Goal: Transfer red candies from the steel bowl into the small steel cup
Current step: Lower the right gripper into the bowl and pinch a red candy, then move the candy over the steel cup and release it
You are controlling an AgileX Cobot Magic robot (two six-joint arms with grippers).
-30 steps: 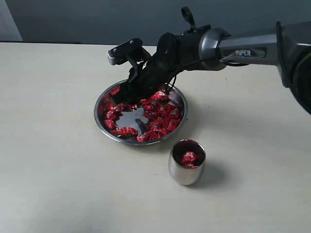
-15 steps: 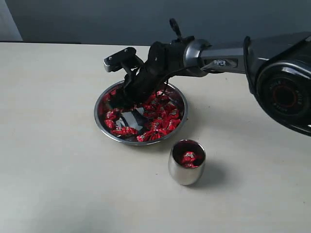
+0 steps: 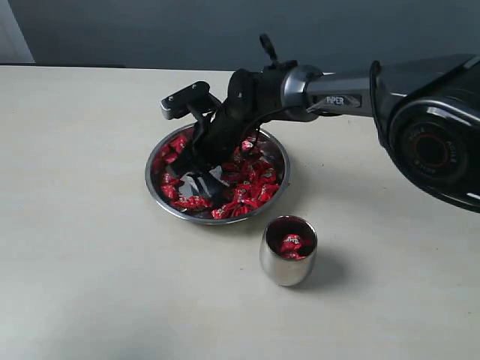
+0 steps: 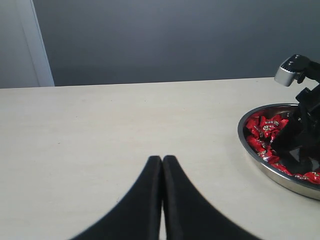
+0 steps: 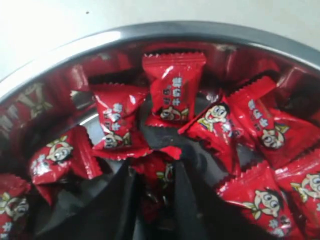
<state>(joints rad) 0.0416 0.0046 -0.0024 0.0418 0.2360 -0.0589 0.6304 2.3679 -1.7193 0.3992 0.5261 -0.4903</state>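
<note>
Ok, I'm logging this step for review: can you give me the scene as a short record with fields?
steel bowl: on table, many red candies inside
small steel cup: apart from bowl, few candies inside
right gripper: in bowl, jaws either side of one candy, grip unclear
left gripper: jaws shut, above table

We see a pale beige tabletop [image 3: 90, 300] running from the near edge to the far one, smooth and matte. Behind its far edge stands a dull grey-blue wall [image 3: 150, 30]. At the far left, a white upright strip [image 3: 13, 34] adjoins that wall.
</note>
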